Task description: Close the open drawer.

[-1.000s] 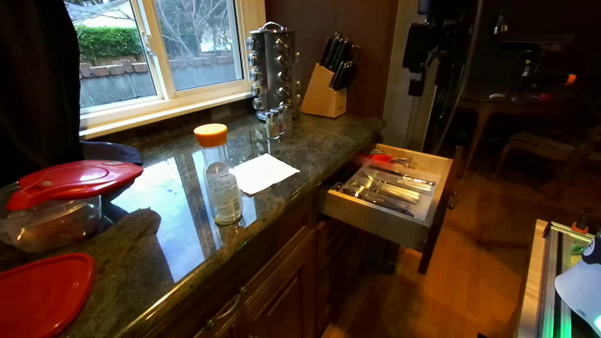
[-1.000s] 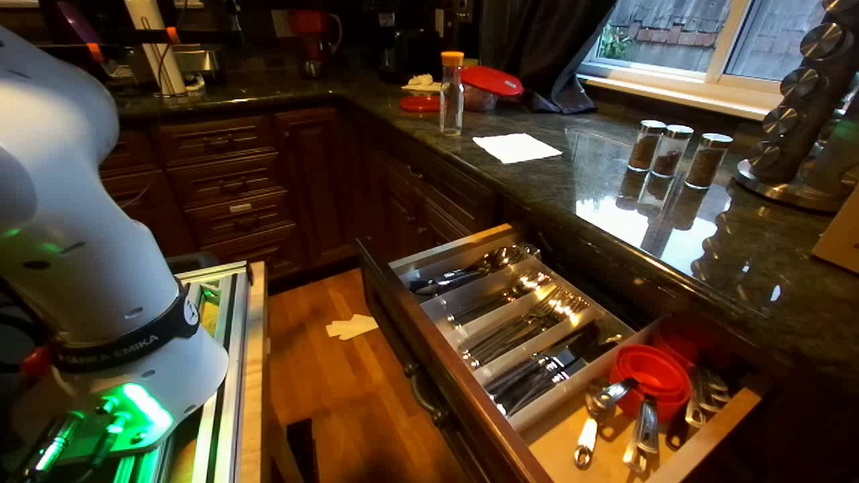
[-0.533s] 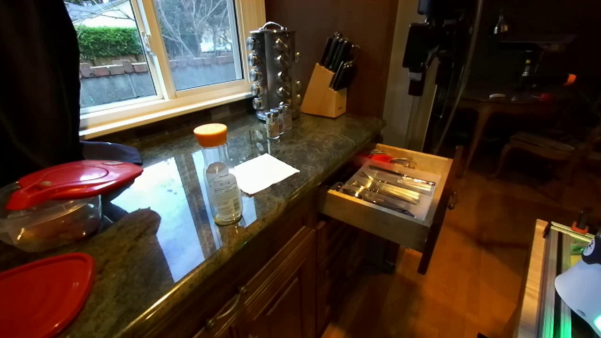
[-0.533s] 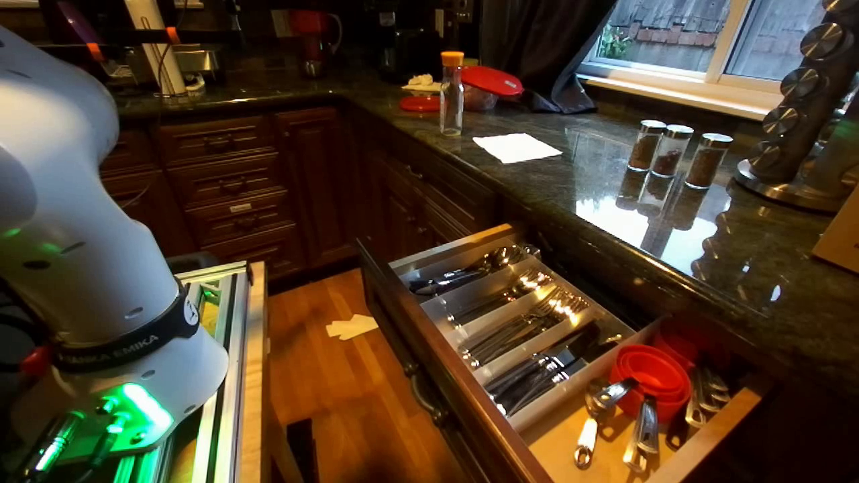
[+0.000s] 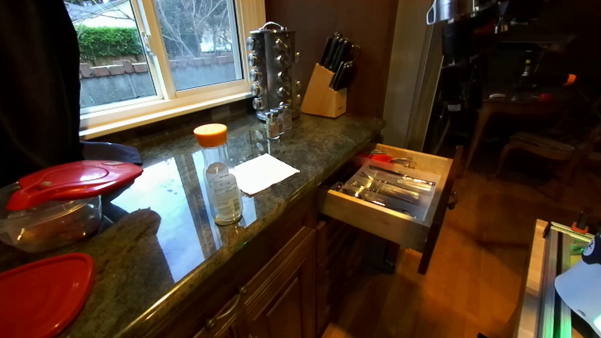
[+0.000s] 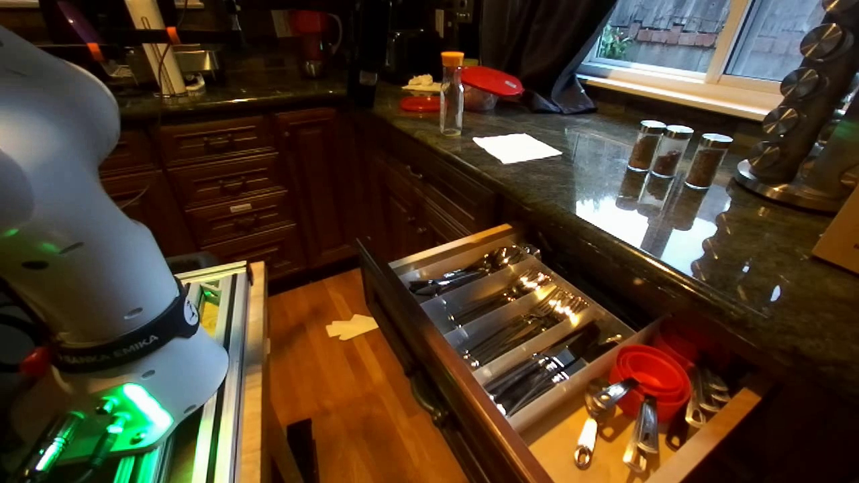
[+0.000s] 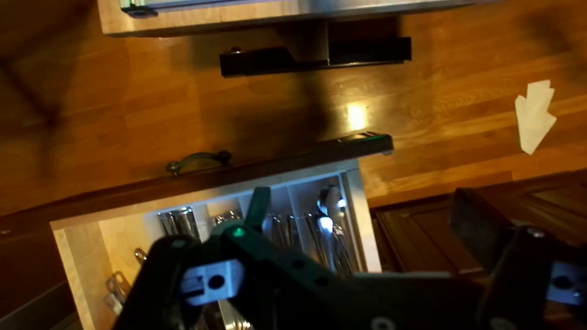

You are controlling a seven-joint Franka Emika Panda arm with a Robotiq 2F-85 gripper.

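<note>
Drawer (image 5: 375, 220) is jutting open beneath the countertop (image 5: 328, 145), my claw (image 7: 364, 201) is hanging above, fingers (image 7: 259, 206) spread, and danger's looming: misjudging depth could be landing me inside the front panel (image 6: 443, 376), snagging cutlery (image 6: 523, 329).

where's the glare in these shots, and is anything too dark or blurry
Both exterior views: white window glare on the countertop. An exterior view: the background table nearly lost in gloom. Wrist view: bright spot on the floor, glints on cutlery in the drawer, the gripper dark and soft-edged.
</note>
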